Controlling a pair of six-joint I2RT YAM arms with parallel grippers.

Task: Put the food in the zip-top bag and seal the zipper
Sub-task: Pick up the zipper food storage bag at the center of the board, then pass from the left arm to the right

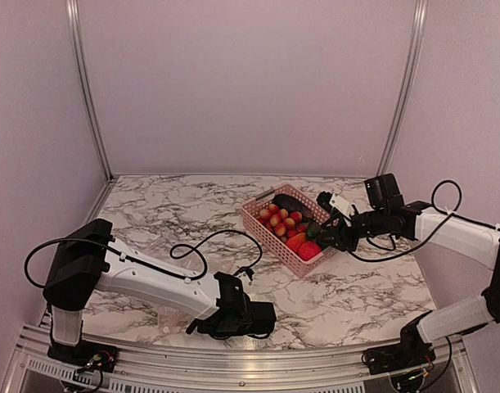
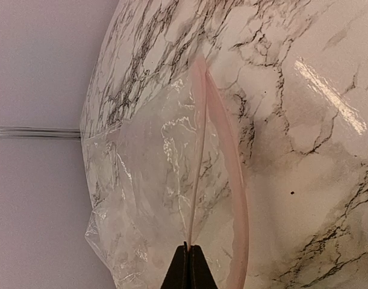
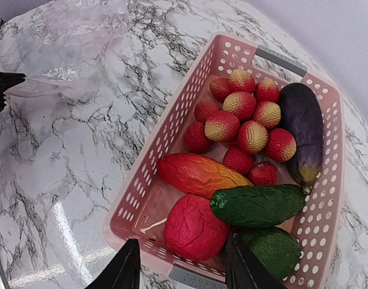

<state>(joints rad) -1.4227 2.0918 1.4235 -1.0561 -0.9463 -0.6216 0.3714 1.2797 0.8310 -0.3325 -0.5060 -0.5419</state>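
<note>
Your left gripper point(image 2: 188, 253) is pressed tight together, pinching one lip of the zipper point(image 2: 239, 192) down at the near edge of the worktop point(image 1: 168, 213), about midway along. Your right gripper point(image 3: 184, 268) is partly open and carries nothing. It straddles the end wall of the basket point(image 3: 171, 129), with one finger point(image 3: 126, 271) outside and the other over the green pieces. I can't tell whether it touches them.

The worktop is glossy with marble veining. On it lies one zip-top bag point(image 2: 141, 180), clear and crinkly and flat. Its mouth is parted, and the free pinkish strip curves beside the pinched one.

There's one basket, rectangular pink perforated plastic with grey handles, right of centre toward the right edge and well apart from the bag. All the food point(image 1: 290, 225) sits inside it:
- one dark, glossy eggplant point(image 3: 301, 129) along a long wall
- one smooth orange-red long piece point(image 3: 196, 174)
- two bumpy green vegetables point(image 3: 259, 205)
- one wrinkled red round piece point(image 3: 193, 229)
- twelve small pebbled red-yellow fruits point(image 3: 241, 105), as far as I can make out
</note>
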